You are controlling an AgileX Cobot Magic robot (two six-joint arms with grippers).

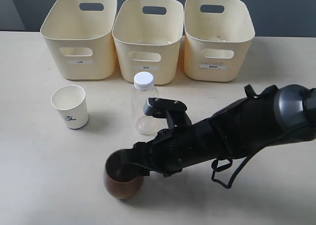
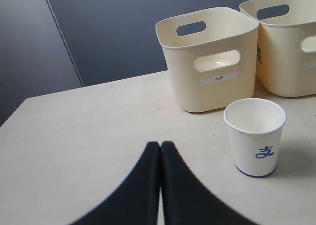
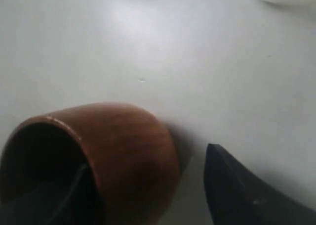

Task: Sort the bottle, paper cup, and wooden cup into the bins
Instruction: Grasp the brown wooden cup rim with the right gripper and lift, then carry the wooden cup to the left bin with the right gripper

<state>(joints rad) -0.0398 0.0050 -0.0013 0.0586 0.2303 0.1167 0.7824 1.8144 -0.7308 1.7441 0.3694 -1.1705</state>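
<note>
Wooden cup (image 1: 123, 189), right gripper (image 1: 129, 165) wide astride rim; bottle (image 1: 144, 109), paper cup (image 1: 70, 106), one each; three bins (image 1: 126, 49); left gripper (image 2: 160, 146) closed.

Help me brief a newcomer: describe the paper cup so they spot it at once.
Three cream bins stand in a row. Before the leftmost stands the paper cup, upright. Unlike the clear bottle and brown wooden cup, it is white with a blue logo.

My jaws look matt black; the wooden cup (image 1: 122, 189) is smooth and faintly glossy, the bottle (image 1: 143, 123) clear plastic.
</note>
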